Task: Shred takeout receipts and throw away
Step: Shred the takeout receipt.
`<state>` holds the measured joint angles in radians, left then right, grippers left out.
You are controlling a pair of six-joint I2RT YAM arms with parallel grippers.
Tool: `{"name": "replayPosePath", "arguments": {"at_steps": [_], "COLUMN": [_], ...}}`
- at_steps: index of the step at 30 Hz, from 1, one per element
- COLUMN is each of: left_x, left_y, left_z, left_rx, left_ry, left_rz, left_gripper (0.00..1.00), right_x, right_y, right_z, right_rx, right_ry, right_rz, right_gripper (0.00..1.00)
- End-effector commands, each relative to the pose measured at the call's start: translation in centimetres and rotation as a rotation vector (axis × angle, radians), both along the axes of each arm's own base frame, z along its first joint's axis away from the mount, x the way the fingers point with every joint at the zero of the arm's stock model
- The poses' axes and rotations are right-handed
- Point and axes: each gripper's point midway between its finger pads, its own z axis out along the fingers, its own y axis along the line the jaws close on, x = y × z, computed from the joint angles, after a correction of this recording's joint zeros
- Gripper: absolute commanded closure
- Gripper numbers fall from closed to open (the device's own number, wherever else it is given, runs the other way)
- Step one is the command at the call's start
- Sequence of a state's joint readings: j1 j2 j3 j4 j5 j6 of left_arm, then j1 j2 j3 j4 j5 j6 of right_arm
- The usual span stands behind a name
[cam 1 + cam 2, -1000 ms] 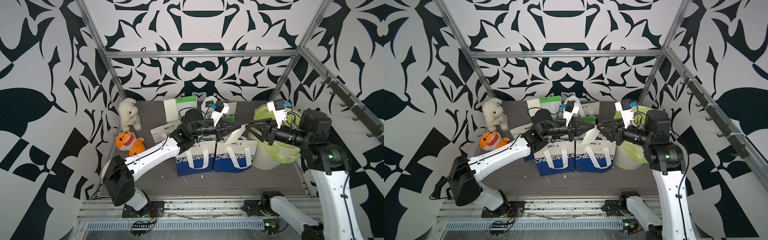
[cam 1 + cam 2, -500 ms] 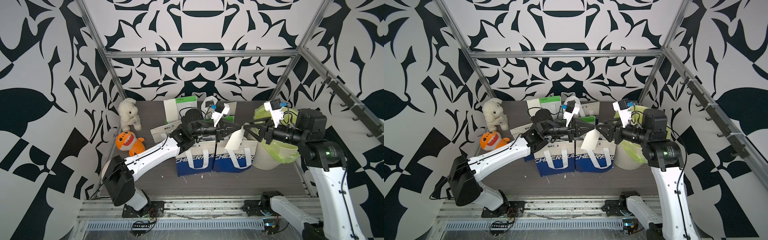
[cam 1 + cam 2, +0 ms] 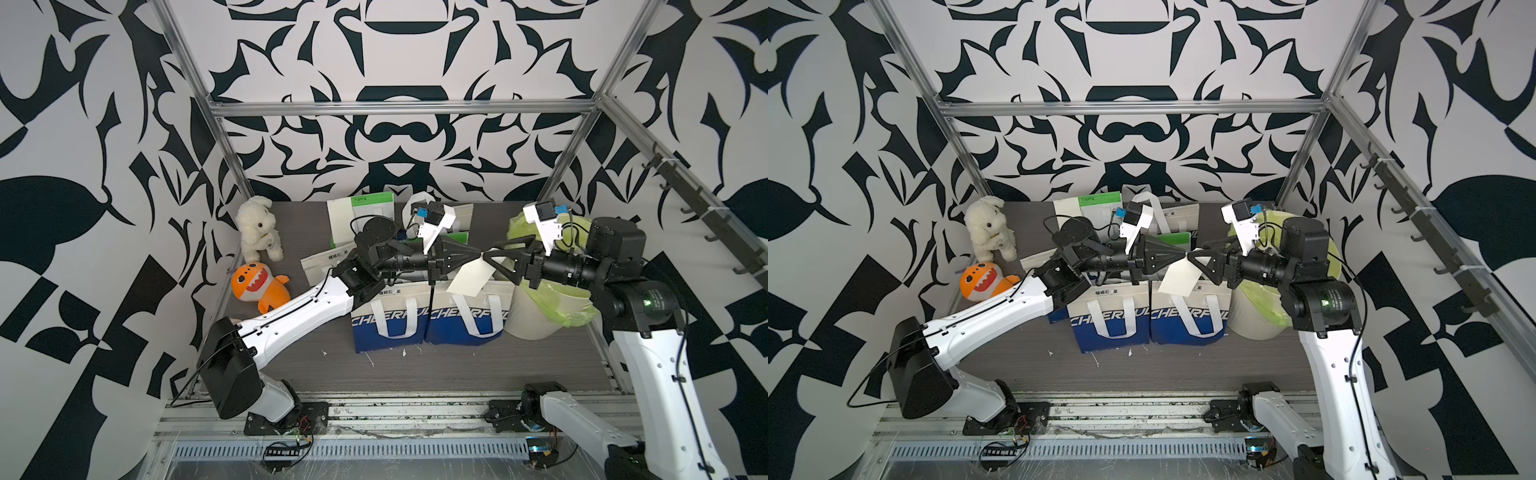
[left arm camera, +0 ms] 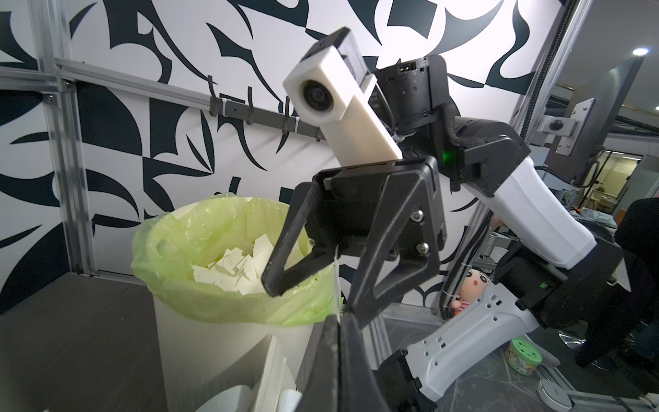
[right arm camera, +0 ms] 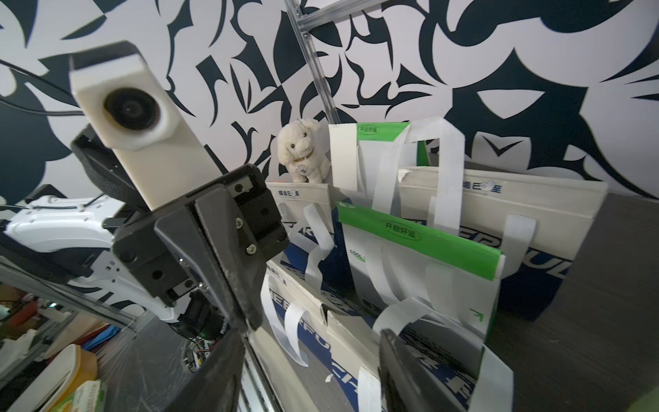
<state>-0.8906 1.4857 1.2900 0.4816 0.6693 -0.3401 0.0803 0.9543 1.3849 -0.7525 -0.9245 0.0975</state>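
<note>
**Right fingers in place around the receipt, tear not yet made**

The dark bench (image 3: 436, 374) carries a cluster of blue-and-white bags (image 3: 388, 328). Beside them, on my right, stands the white bin (image 3: 536, 320) with its green liner. The left wrist view shows torn pieces (image 4: 231, 267) already heaped inside it.

In the last second my right arm (image 3: 648, 361) has come in a little toward the left one, so the two sets of fingers now meet tip to tip above the bags. The receipt (image 3: 473, 279) showed only as a narrow strip between them a second ago. It now hangs down with its broad face to the top camera, whole and untorn. I read this as the set-up for the next rip rather than the rip itself.

My left fingers (image 3: 463, 252) are closed tight on the receipt's upper corner and carry all of it. My right fingers (image 4: 286, 235) stand about half open, one on each side of the sheet's top edge just beside that grip, and they are not pinching it yet. They probably need to close close to the left pinch before I pull apart, or the paper may only bend.

A few small white scraps (image 3: 403, 352) lie on the bench in front of the bags.
</note>
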Motion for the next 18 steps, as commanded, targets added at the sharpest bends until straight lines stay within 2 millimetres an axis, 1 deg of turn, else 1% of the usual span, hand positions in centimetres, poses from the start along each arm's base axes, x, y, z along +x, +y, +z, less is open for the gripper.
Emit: {"name": "replayPosePath", "arguments": {"at_steps": [1,4,8,11,15,18], "left_x": [-0.4,-0.3,-0.3,-0.2,-0.3,-0.3], "left_y": [0.4,0.3,0.3,0.4,0.5,0.6], "left_z": [1.2,1.1,0.8,0.7,1.0,1.0], "left_rx": [-0.016,-0.009,-0.004,-0.003,-0.007,-0.007], "left_ry": [-0.026,-0.023,-0.021,-0.025,-0.035,-0.038], "left_rz": [0.008,0.004,0.008,0.016,0.022,0.024], "left_gripper": [1.00,1.00,1.00,1.00,1.00,1.00], "right_x": [-1.5,-2.0,-2.2,-2.3,-2.1,-1.9], "right_y": [0.9,1.1,1.2,1.3,1.2,1.0], "right_z": [2.0,2.6,3.2,3.2,2.6,2.2], "right_rx": [0.064,0.083,0.092,0.093,0.089,0.080], "right_ry": [-0.059,-0.071,-0.076,-0.069,-0.044,-0.027], "right_rz": [0.082,0.105,0.115,0.122,0.111,0.094], "right_gripper": [0.47,0.56,0.73,0.84,0.88,0.98]}}
